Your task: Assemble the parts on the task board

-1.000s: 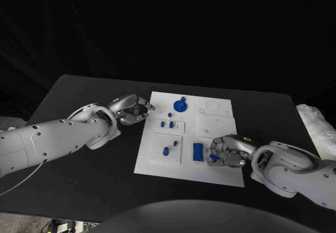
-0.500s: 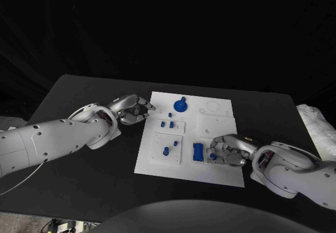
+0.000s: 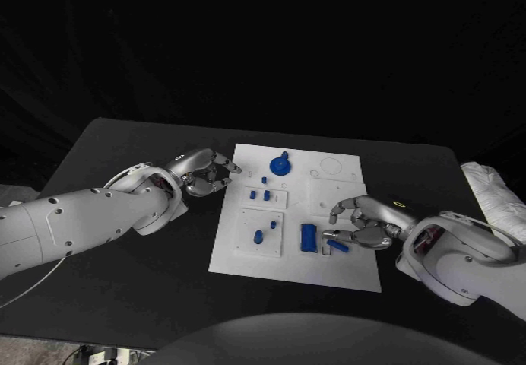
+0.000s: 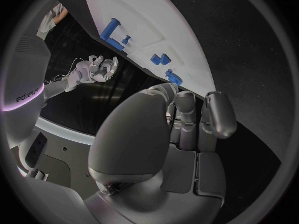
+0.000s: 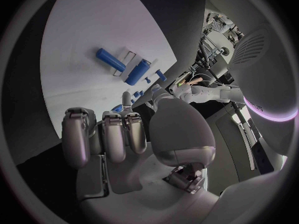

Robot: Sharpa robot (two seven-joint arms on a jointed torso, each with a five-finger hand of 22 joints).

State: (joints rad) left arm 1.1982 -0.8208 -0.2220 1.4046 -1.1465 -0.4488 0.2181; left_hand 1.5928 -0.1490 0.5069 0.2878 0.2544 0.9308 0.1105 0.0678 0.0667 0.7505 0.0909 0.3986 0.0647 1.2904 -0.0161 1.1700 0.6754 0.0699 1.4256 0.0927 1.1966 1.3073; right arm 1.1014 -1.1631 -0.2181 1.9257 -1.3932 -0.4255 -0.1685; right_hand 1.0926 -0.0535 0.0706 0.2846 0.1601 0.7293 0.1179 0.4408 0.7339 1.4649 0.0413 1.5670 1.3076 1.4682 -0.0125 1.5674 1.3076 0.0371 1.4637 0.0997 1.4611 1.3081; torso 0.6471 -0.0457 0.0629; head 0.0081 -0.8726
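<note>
One short blue bar [image 3: 337,245] lay loose beside the task board's [image 3: 298,270] slot; the right robot hand [image 3: 367,225], released, judged due to regrasp it.

A black table [image 3: 131,274] carries the white task board [image 3: 247,255] at its middle.

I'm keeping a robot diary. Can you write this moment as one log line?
left hand: curled, holding nothing, beside white board | right hand: fingers apart, above blue stick | blue block: on board
</note>
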